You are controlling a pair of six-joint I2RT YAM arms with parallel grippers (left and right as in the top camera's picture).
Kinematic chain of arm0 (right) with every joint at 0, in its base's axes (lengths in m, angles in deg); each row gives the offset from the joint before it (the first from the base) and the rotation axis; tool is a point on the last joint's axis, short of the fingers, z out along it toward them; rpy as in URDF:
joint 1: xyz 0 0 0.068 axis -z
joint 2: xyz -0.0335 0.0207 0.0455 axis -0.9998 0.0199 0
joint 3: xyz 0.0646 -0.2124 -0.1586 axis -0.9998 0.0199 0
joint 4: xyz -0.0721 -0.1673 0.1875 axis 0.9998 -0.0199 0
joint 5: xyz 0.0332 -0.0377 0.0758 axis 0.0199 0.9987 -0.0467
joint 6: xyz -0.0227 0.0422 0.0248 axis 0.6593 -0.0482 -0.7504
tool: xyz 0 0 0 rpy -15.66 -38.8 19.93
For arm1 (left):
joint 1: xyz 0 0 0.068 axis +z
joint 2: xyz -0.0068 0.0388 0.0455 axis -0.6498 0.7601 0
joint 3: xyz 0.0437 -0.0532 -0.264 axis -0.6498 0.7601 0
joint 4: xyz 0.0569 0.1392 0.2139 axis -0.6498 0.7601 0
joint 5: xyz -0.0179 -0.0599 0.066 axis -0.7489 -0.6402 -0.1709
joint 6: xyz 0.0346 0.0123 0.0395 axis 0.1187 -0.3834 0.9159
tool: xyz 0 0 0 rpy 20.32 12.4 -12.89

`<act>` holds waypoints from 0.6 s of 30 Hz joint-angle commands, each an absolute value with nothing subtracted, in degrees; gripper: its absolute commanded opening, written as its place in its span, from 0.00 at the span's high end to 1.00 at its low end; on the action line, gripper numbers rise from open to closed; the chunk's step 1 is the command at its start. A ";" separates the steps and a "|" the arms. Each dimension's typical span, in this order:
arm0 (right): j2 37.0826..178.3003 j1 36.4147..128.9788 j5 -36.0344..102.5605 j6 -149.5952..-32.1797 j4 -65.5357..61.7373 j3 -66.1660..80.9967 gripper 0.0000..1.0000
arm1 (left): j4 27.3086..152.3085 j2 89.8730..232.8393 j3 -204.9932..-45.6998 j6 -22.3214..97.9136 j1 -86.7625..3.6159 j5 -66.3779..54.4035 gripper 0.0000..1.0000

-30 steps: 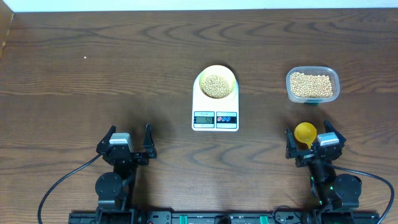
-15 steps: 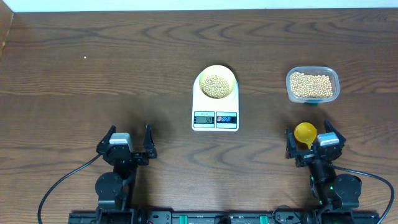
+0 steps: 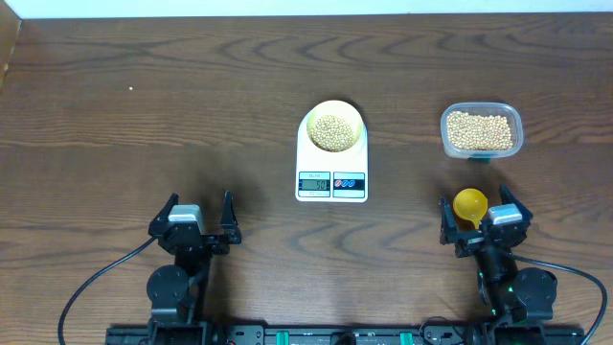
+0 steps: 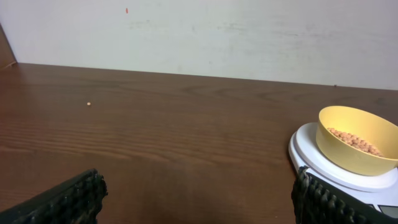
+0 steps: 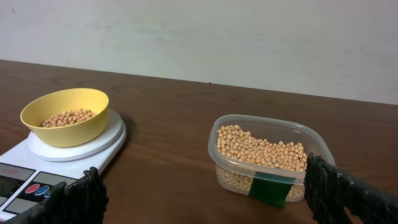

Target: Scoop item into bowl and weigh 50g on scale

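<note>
Here, dark wood-grain table [image 3: 144, 96], pale wall [image 4: 249, 31] behind — scale [image 3: 331, 163] mid-table.

The dark wooden table [image 3: 192, 115] carried a white scale [image 3: 331, 163] at its middle, a clear tub [image 3: 518, 120] of beans [image 3: 479, 131] to the right, a yellow scoop [image 3: 469, 203] near the tub's front, and a small pale speck [image 3: 131, 89] far left.

beans [image 5: 67, 117] in bowl [image 5: 62, 134] on scale [image 3: 330, 163]; tub [image 3: 482, 105] right of scale, scoop [image 3: 470, 203] before tub.
</note>
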State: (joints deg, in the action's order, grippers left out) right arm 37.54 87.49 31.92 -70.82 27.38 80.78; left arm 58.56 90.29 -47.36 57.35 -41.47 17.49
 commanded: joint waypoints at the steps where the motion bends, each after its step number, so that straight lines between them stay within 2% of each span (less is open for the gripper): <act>1: 37.24 86.95 31.96 -70.28 27.27 80.95 0.01 | 59.33 89.76 -45.70 57.02 -41.19 16.77 0.02; 18: 37.26 86.95 31.96 -70.28 27.29 80.95 0.01 | 59.35 89.76 -45.70 57.04 -41.19 17.66 0.02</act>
